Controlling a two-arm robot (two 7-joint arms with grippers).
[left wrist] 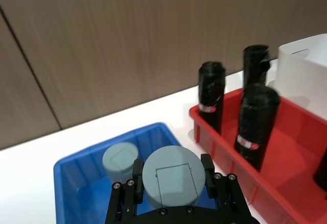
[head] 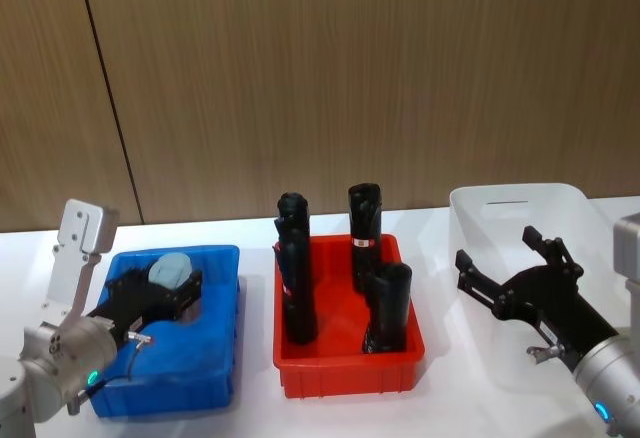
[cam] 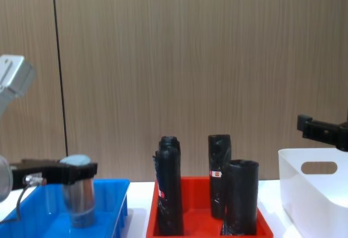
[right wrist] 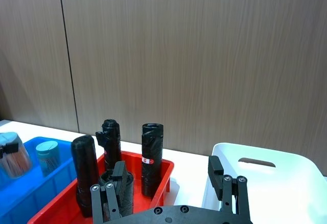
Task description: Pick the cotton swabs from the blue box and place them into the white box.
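Cotton swabs (left wrist: 171, 179) in a clear round tub with a pale blue-grey lid stand in the blue box (head: 215, 358), clamped by the left claw (left wrist: 171, 166), while the right claw (head: 500, 250) hangs open over the white box (head: 520, 190).

No writing can be read anywhere. Small red-and-white labels (left wrist: 245, 142) band the black rolls (left wrist: 254, 111) standing in the red tray (left wrist: 296, 147), to the right of the left gripper (left wrist: 172, 165), but their print is too small to make out.
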